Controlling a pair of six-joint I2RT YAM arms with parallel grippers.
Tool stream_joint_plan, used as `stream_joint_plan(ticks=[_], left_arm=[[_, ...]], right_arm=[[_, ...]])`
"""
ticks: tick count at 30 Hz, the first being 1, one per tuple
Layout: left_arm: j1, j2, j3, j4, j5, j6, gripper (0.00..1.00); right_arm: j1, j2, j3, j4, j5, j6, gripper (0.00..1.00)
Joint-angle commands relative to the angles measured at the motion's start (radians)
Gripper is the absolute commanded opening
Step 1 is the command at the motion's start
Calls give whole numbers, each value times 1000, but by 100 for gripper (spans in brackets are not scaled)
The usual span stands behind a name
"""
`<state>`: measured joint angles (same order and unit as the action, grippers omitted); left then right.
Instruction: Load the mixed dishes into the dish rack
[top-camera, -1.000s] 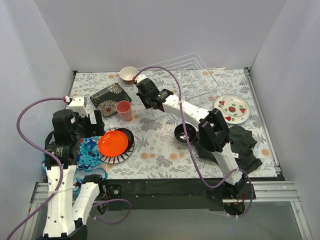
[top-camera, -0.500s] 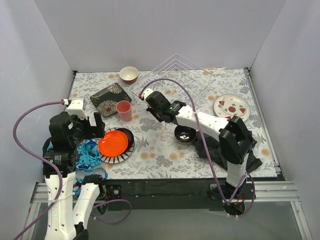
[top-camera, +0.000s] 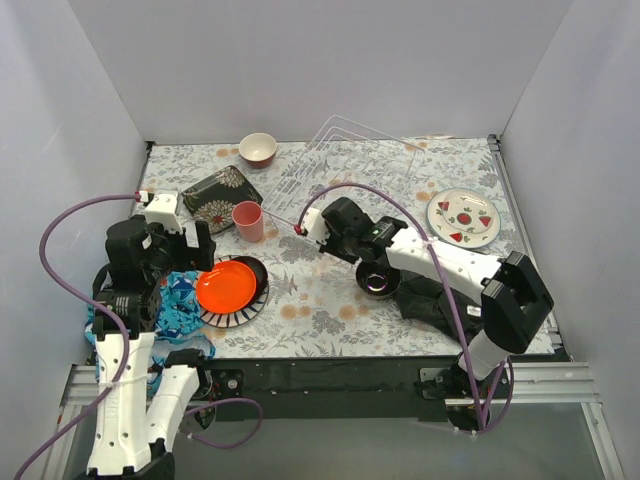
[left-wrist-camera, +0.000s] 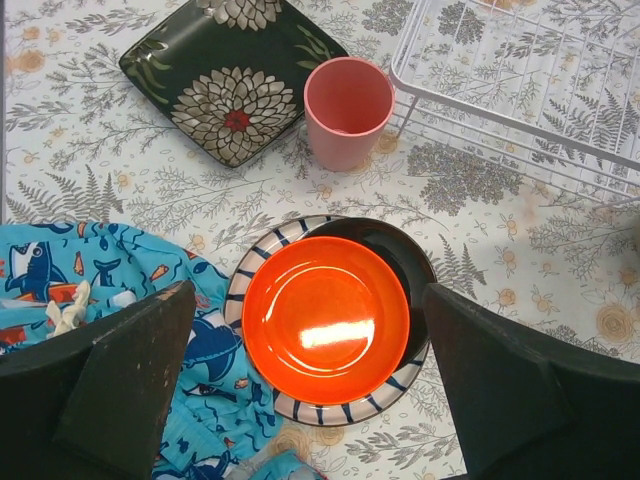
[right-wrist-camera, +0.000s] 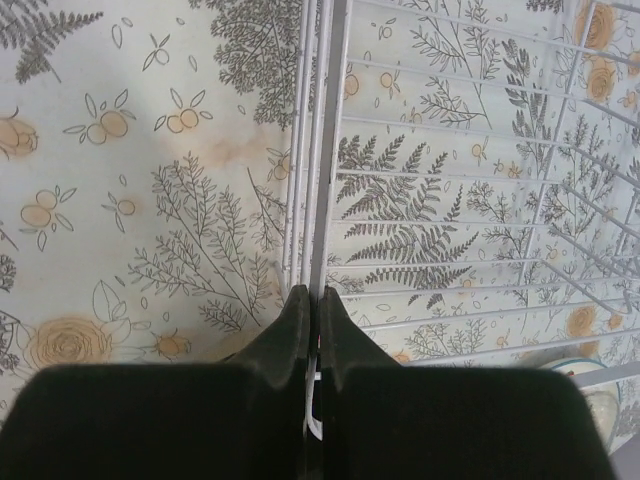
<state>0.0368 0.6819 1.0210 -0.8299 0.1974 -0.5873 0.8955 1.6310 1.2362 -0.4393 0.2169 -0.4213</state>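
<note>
My right gripper (top-camera: 312, 222) (right-wrist-camera: 312, 300) is shut on the rim wire of the white wire dish rack (top-camera: 345, 150) (right-wrist-camera: 450, 180), which sits tilted at the back middle. My left gripper (top-camera: 196, 248) (left-wrist-camera: 315, 400) is open above the orange plate (top-camera: 226, 287) (left-wrist-camera: 325, 320), which lies on a black plate and a striped white plate (left-wrist-camera: 255, 290). The pink cup (top-camera: 248, 220) (left-wrist-camera: 348, 110) stands beside a dark flowered square plate (top-camera: 220, 197) (left-wrist-camera: 235, 85). The red bowl (top-camera: 258, 149) is at the back. A dark bowl (top-camera: 377, 279) lies under my right arm. A red-marked white plate (top-camera: 463, 216) is at the right.
A blue patterned cloth (top-camera: 178, 300) (left-wrist-camera: 100, 290) lies left of the plate stack, under my left gripper. A black cloth (top-camera: 485, 300) lies at the front right under my right arm. Grey walls close in the table on three sides.
My right gripper has moved toward the front and right with the rack's rim in it, dragging and tilting the rack. The left gripper has barely moved.
</note>
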Motion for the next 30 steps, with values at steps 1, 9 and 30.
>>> stream_joint_plan(ticks=[1,9,30], left_arm=[[-5,19,-9,41,30,9,98],[-2,91,-39,101,69,-37,98],[-3,445,20,235,197,20,98]], right_arm=[[-23,-71,-61,-134,-99,-163,1],[-174,-100,-104,-133,-195,-437,1],[-431,-224,-230,-222,-306,-913,1]])
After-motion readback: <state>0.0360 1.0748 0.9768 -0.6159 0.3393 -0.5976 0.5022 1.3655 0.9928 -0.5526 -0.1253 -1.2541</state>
